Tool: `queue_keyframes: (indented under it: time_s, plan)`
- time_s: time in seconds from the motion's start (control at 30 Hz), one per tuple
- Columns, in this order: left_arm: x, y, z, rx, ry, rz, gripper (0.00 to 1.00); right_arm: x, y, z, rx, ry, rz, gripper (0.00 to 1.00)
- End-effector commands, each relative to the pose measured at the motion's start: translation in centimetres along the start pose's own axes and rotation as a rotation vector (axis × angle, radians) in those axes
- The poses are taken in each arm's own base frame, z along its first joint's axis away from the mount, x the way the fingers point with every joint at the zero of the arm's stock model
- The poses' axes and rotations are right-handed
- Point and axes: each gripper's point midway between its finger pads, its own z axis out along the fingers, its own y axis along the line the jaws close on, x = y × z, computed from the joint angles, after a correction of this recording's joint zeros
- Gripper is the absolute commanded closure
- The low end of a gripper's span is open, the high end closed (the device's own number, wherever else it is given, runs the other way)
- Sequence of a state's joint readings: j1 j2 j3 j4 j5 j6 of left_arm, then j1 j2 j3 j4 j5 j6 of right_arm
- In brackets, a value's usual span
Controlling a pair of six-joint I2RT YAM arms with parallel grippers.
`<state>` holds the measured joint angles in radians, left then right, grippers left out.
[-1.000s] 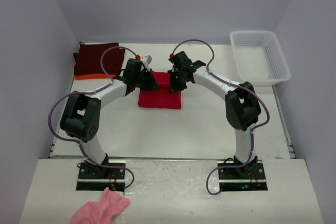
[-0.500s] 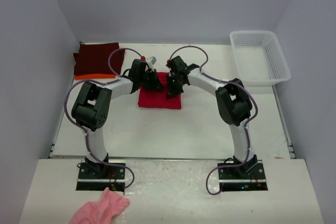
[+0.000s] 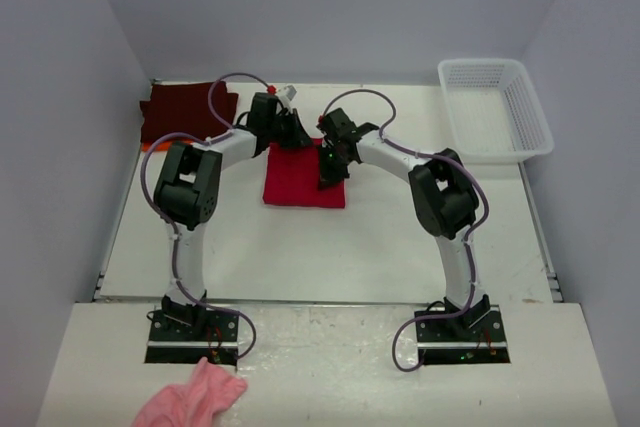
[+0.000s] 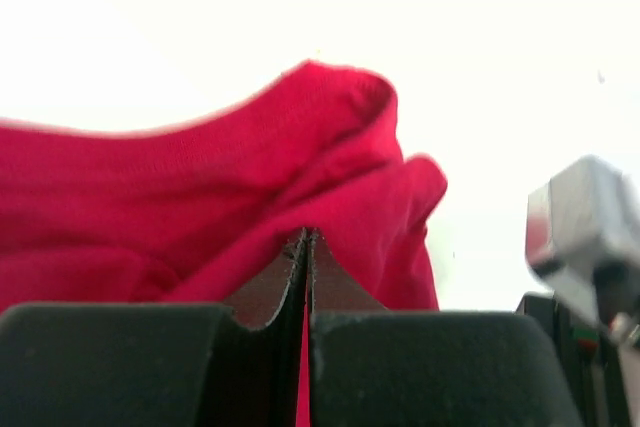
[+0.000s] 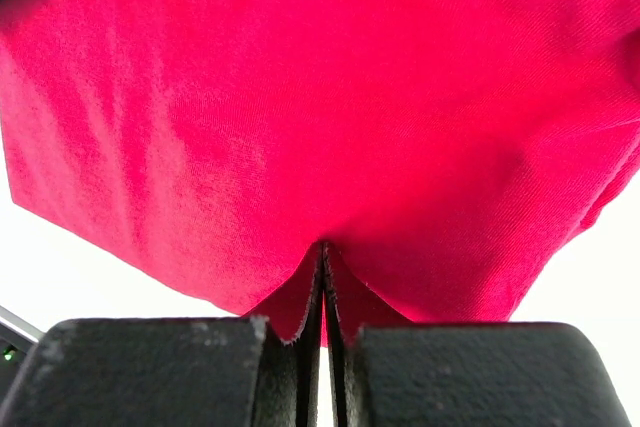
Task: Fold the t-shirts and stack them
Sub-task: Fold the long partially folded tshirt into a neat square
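Observation:
The bright red t-shirt (image 3: 300, 182) lies folded into a small rectangle at the table's middle. My left gripper (image 3: 293, 137) is at its far left edge, shut on a fold of the red fabric (image 4: 330, 167); its tips (image 4: 307, 239) pinch the cloth. My right gripper (image 3: 329, 169) is over the shirt's right side, shut on red fabric (image 5: 330, 97) that fills its view, pinched at the tips (image 5: 322, 249). The dark maroon t-shirt (image 3: 180, 110) lies folded at the far left on top of the orange t-shirt (image 3: 158, 147), of which only an edge shows.
A white plastic basket (image 3: 495, 107) stands at the far right. A small pink fluffy cloth (image 3: 195, 397) lies on the near ledge by the left arm's base. Grey walls close in the table on three sides.
My left arm has swung its gripper toward the far side and a little right along the red shirt's far edge. The right gripper has moved slightly lower over the shirt. Both stay shut.

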<state>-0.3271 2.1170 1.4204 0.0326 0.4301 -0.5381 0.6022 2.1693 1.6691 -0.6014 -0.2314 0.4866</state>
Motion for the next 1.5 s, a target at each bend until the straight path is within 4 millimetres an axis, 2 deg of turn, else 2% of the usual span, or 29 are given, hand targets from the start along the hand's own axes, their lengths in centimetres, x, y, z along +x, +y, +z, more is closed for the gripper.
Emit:
queue_keyframes:
  time_s: [0.0, 0.1, 0.13, 0.2, 0.23, 0.27, 0.3, 0.33, 0.37, 0.4, 0.43, 0.47, 0.5, 0.53, 0.57, 0.6, 0.67, 0.73, 0.83, 1.0, 1.13, 1.17, 1.23, 1.27, 1.33, 1.37, 1.4, 1.47]
  plan:
    - [-3.5, -0.9, 0.5, 0.057, -0.051, 0.052, 1.00, 0.4, 0.3, 0.3, -0.012, 0.009, 0.000, 1.00]
    - [-5.1, -0.9, 1.4, 0.074, -0.056, 0.075, 1.00, 0.3, 0.3, 0.3, -0.003, 0.013, -0.003, 1.00]
    - [-6.1, -1.2, 1.2, 0.084, -0.074, 0.084, 1.00, -0.3, 0.4, 0.2, 0.002, -0.003, -0.013, 1.00]
    - [-6.8, -1.8, 0.6, 0.089, -0.091, 0.095, 1.00, -0.8, 0.4, -0.3, 0.010, -0.011, -0.023, 1.00]
    - [-6.4, -1.6, 0.3, 0.074, -0.089, 0.094, 1.00, -1.8, 0.9, -1.1, 0.012, -0.040, -0.038, 1.00]
    - [-7.2, -2.5, -0.9, 0.073, -0.115, 0.106, 1.00, -2.3, 1.0, -1.5, 0.013, -0.056, -0.042, 1.00]
    - [-6.3, -2.0, -1.4, 0.056, -0.105, 0.104, 1.00, -2.5, 1.3, -1.9, 0.014, -0.056, -0.051, 1.00]
    - [-6.2, -2.0, -1.9, 0.043, -0.111, 0.110, 1.00, -3.8, 2.0, -2.8, 0.004, -0.088, -0.057, 1.00]
    - [-6.8, -3.0, -3.4, 0.048, -0.136, 0.124, 1.00, -3.8, 2.1, -3.0, 0.008, -0.085, -0.060, 1.00]
    - [-6.2, -2.9, -4.1, 0.031, -0.124, 0.122, 1.00, -4.3, 2.5, -3.4, 0.005, -0.094, -0.063, 1.00]
    - [-5.3, -2.0, -4.5, -0.011, -0.103, 0.113, 1.00, -5.7, 3.1, -4.2, -0.005, -0.126, -0.070, 1.00]
    - [-5.0, -2.1, -5.4, -0.030, -0.094, 0.117, 1.00, -5.5, 3.0, -3.9, 0.005, -0.108, -0.067, 1.00]
    - [-4.1, -1.3, -5.7, -0.063, -0.083, 0.108, 1.00, -6.8, 3.7, -4.6, -0.007, -0.135, -0.072, 1.00]
    - [-4.1, -1.5, -6.5, -0.076, -0.089, 0.106, 1.00, -6.8, 3.4, -4.7, 0.004, -0.120, -0.064, 1.00]
    - [-3.0, -1.0, -6.7, -0.088, -0.069, 0.092, 1.00, -7.0, 3.1, -3.9, 0.013, -0.110, -0.059, 1.00]
    - [-2.9, -1.3, -7.3, -0.084, -0.071, 0.091, 1.00, -7.9, 3.4, -4.3, 0.002, -0.129, -0.059, 1.00]
    - [-1.5, -0.8, -7.5, -0.089, -0.052, 0.065, 1.00, -8.6, 3.2, -3.9, -0.002, -0.134, -0.050, 1.00]
    - [-1.0, -0.9, -8.0, -0.087, -0.053, 0.057, 1.00, -9.0, 2.8, -3.8, -0.010, -0.132, -0.033, 1.00]
    - [0.0, -0.1, -8.1, -0.112, -0.036, 0.047, 1.00, -9.3, 1.8, -3.2, -0.001, -0.127, -0.023, 1.00]
    - [-0.1, 0.9, -7.7, -0.155, -0.026, 0.059, 1.00, -9.6, -0.3, -2.6, 0.013, -0.118, -0.007, 1.00]
    - [-0.3, 2.4, -6.1, -0.181, -0.016, 0.054, 1.00, -10.3, -2.1, -2.1, 0.018, -0.115, 0.018, 1.00]
    - [-1.0, 2.7, -5.9, -0.183, -0.029, 0.052, 1.00, -11.0, -2.7, -2.4, 0.017, -0.126, 0.029, 1.00]
    - [-0.8, 3.9, -4.7, -0.193, -0.017, 0.035, 1.00, -11.0, -3.3, -2.0, -0.004, -0.107, 0.048, 1.00]
    - [-1.4, 4.2, -4.5, -0.189, -0.024, 0.027, 1.00, -11.5, -3.8, -2.1, -0.008, -0.113, 0.063, 1.00]
    - [-1.0, 5.2, -3.5, -0.188, -0.010, -0.013, 1.00, -11.5, -4.4, -1.8, -0.010, -0.105, 0.074, 1.00]
    - [-1.7, 5.4, -3.4, -0.184, -0.019, -0.023, 1.00, -11.6, -4.5, -1.7, -0.009, -0.106, 0.075, 1.00]
    - [-1.0, 6.2, -2.8, -0.189, 0.007, -0.045, 1.00, -11.8, -4.9, -1.7, -0.010, -0.106, 0.081, 1.00]
    - [-1.7, 6.3, -2.3, -0.178, -0.001, -0.049, 1.00, -11.8, -5.3, -1.2, -0.020, -0.096, 0.097, 1.00]
